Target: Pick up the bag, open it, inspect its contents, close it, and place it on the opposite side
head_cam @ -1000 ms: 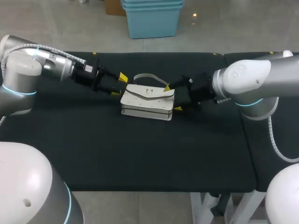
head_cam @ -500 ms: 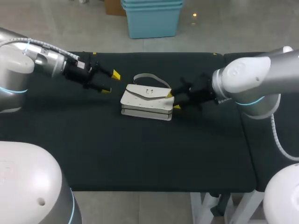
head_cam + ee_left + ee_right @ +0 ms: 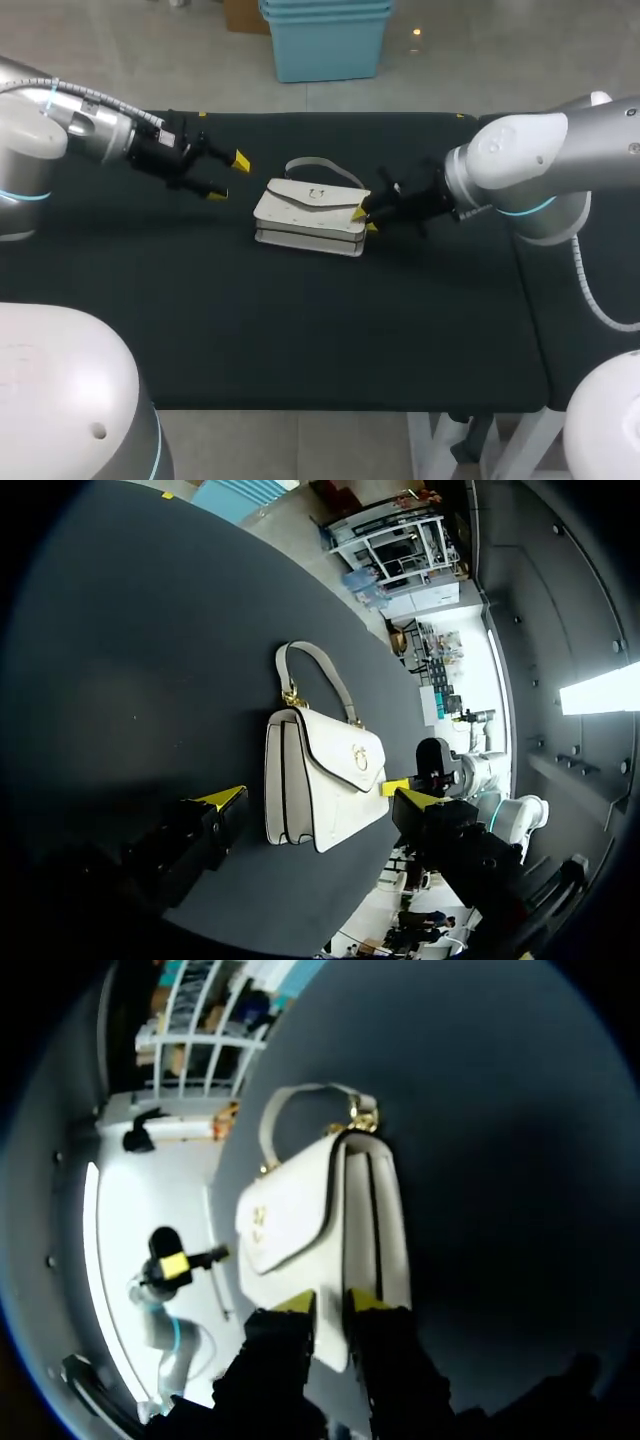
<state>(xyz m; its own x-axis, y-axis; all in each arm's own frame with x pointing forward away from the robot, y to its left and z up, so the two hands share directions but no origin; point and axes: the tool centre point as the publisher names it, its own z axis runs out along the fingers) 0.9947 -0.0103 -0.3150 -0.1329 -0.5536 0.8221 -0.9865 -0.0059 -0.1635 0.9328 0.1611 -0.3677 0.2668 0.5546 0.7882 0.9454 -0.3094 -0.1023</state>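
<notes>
A white handbag [image 3: 310, 213] with a flap, a gold clasp and a grey handle [image 3: 318, 164] lies on the black table. My right gripper [image 3: 365, 218] is at the bag's right end, fingers close together with the front panel's side edge [image 3: 330, 1332] between the yellow tips. The left gripper [image 3: 228, 177] hangs open a short way left of the bag and touches nothing. From the left wrist, the bag [image 3: 320, 790] lies ahead of one yellow fingertip [image 3: 225, 798], with my other arm's gripper [image 3: 400, 790] at its far end.
The black tabletop [image 3: 300, 330] stretches wide in front of the bag and to its left. A seam [image 3: 500, 180] to a second black surface runs down the right side.
The left gripper drew back leftwards from the bag, staying open. The right gripper's fingers closed onto the bag's right end, and the bag shifted slightly left.
</notes>
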